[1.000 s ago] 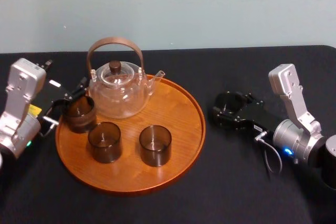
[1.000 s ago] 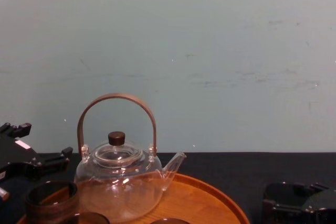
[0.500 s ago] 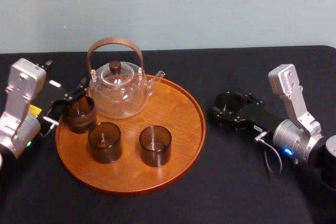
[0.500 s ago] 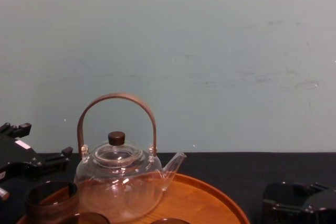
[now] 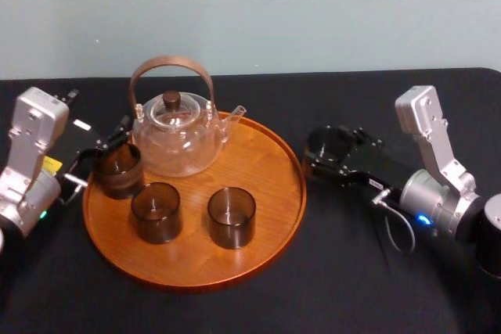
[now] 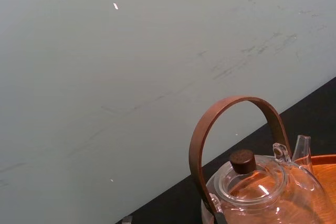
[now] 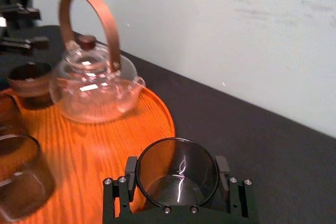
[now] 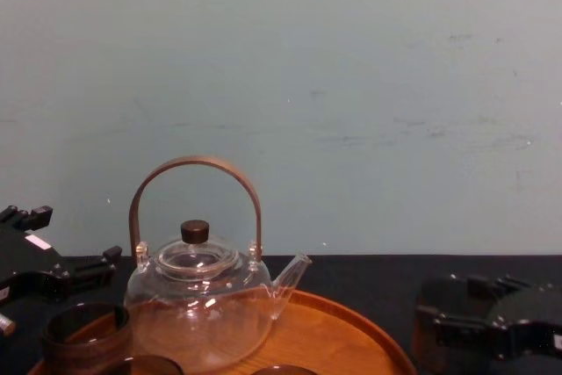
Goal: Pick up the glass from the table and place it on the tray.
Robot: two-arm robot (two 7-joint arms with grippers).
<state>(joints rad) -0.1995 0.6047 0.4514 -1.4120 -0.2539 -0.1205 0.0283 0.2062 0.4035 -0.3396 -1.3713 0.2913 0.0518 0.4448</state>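
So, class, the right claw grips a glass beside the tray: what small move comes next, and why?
Probably ease the right claw leftward over the rim: the glass it grips is just outside the tray, whose right side lies bare. The left claw rests at the tray's left edge.

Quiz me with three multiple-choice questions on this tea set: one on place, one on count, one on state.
1. Relative to the tray, the glass in the right gripper is: A) at its centre B) just off its right rim C) at its left rim
2. Glasses standing on the tray: A) three B) one C) five
3. The teapot's lid is: A) lying beside the pot B) missing C) seated on the pot
Key: 1 B, jaws hold it over the table beside the rim; 2 A, three by the teapot, one next to the left gripper; 3 C, its knob tops the pot.
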